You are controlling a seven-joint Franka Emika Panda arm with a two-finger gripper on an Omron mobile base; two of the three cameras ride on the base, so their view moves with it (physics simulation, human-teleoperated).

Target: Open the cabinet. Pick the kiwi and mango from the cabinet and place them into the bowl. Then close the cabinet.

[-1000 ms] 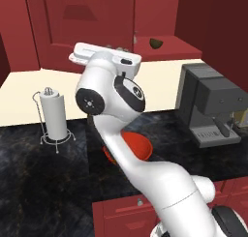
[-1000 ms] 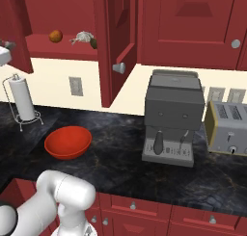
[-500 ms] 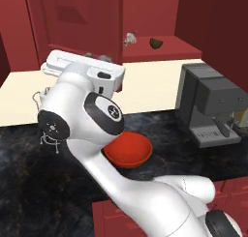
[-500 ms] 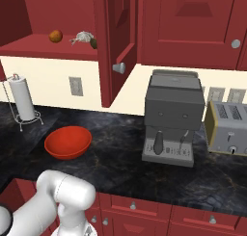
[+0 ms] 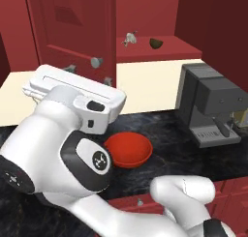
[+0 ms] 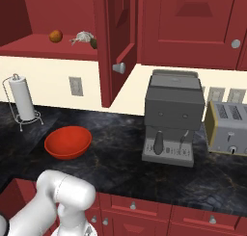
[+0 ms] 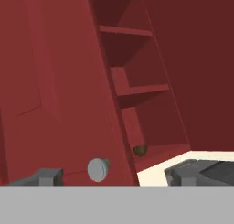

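Gripper at the open cabinet door
Jaws spread wide, empty, astride the silver knob; kiwi on the shelf, mango too.

I see dark red cabinet w/ silver knob, orange-red bowl, orange mango, black marbled table, grey coffee machine.

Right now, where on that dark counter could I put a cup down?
The bare stretch between the bowl and the coffee machine looks widest. A smaller gap lies between the paper-towel stand and the bowl. Past the coffee machine it is crowded: the toaster stands close.
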